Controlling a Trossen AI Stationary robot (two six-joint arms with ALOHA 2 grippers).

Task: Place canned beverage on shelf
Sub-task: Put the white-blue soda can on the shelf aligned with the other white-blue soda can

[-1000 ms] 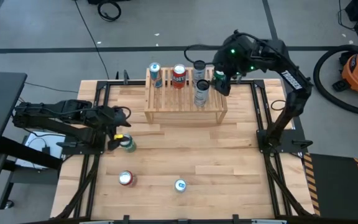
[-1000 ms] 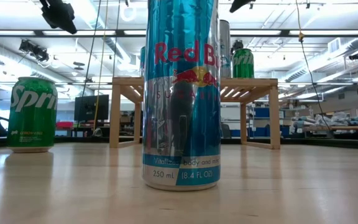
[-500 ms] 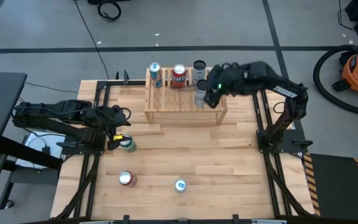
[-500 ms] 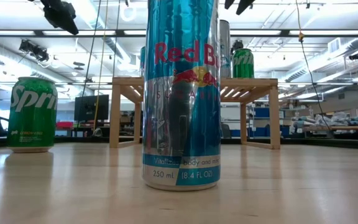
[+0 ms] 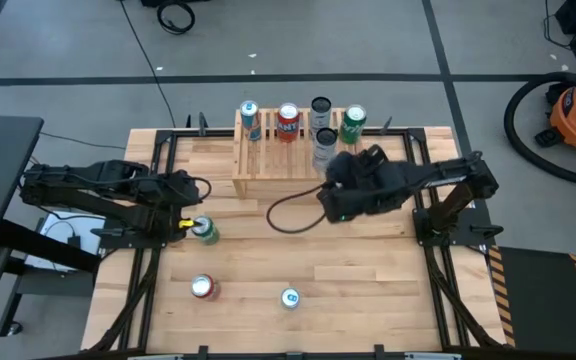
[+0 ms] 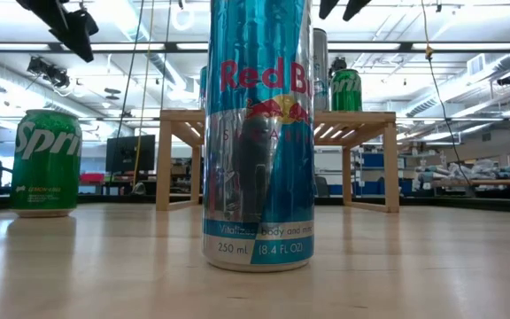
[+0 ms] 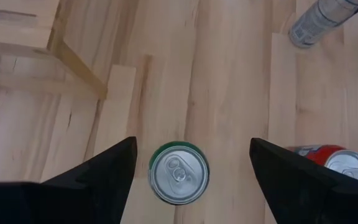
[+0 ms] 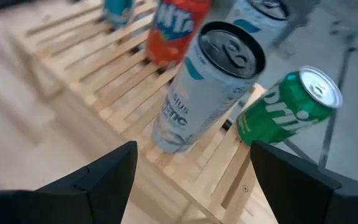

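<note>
The right end effector (image 5: 340, 200) sits just right of centre in the high view, in front of the shelf (image 5: 298, 172), its fingers apart and holding nothing. Its wrist view looks back at the shelf: a tall silver can (image 8: 201, 87) on the slats, with a green Sprite can (image 8: 288, 109) beside it at the shelf's end.

The left end effector (image 5: 190, 222) is at the left of the high view, fingers spread well above a green can (image 7: 179, 173) standing on the counter (image 5: 298, 255), not yet clamped on it.

In the high view, five cans stand on the shelf in the upper middle: a blue one (image 5: 249, 112), a red one (image 5: 288, 118), a dark-topped one (image 5: 321, 107), the silver one and the green Sprite can.

Three cans are left on the counter: the green one, a red one (image 5: 203, 287) at lower left, and a blue Red Bull can (image 5: 289, 298) at lower centre. I judge the task over halfway done, with the green can next.
</note>
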